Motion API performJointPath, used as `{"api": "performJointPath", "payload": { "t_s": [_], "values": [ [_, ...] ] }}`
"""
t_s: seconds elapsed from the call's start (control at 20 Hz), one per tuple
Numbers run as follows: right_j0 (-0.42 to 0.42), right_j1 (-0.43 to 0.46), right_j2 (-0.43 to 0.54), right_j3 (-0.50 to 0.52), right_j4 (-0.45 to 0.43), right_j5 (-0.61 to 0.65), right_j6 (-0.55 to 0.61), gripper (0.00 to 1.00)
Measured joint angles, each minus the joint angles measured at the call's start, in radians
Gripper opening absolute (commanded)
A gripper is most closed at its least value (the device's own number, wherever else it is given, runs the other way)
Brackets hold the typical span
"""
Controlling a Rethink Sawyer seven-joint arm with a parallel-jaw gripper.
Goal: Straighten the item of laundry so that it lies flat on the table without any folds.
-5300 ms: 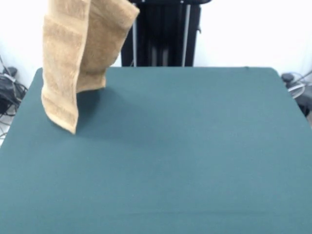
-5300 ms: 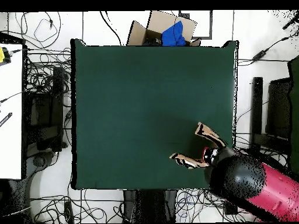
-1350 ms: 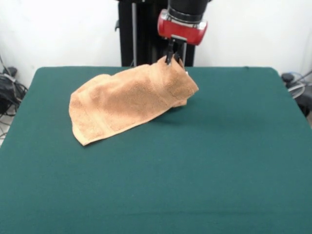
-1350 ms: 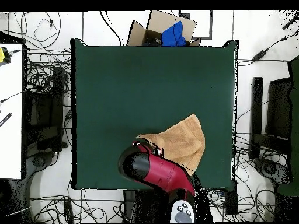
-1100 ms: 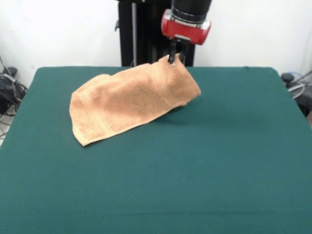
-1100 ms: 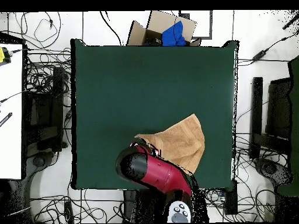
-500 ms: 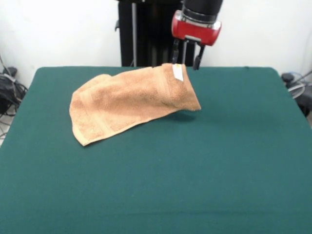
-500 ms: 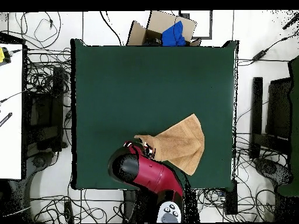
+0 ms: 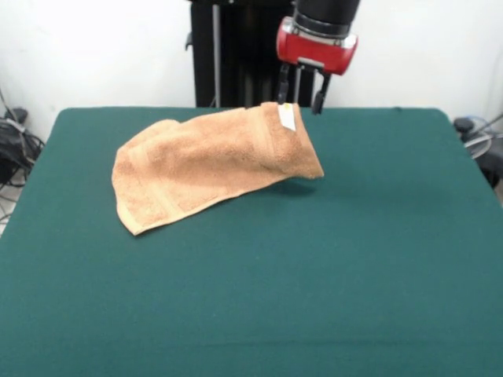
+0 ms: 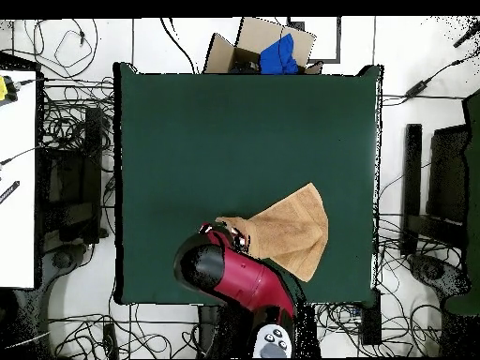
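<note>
Towel (image 9: 204,165): peach-orange, lying on the green table (image 9: 314,283) in the upper left-centre of the front frame; in the overhead frame it sits lower right of centre.
Condition: not flat. The upper right corner stands raised off the cloth, casting a shadow beneath; the left end shows a rounded doubled edge.
Tag (image 9: 287,116): white, showing at the raised corner.
Hand (image 9: 301,93): spread and holding nothing, fingers parted just above the raised corner; whether one finger touches the towel cannot be told.
Stage: judged partly done; folds remain.
Risk one: raised corner may slump back over itself if left unsupported, making a fresh fold.
Risk two: a regrasp here could catch both layers and drag the whole towel.
</note>
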Motion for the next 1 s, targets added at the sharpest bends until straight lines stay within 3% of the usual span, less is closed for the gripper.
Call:
{"api": "performJointPath", "payload": {
  "t_s": [0.35,0.7,0.75,1.0],
  "values": [
    [0.016,0.01,-0.012,0.0,0.012,-0.006,0.0,1.0],
    [0.259,0.135,-0.203,-0.006,0.126,-0.051,0.04,1.0],
    [0.353,0.191,-0.279,-0.005,0.18,-0.052,0.069,1.0],
    [0.52,0.324,-0.43,-0.006,0.288,-0.051,0.162,1.0]
  ]
}}
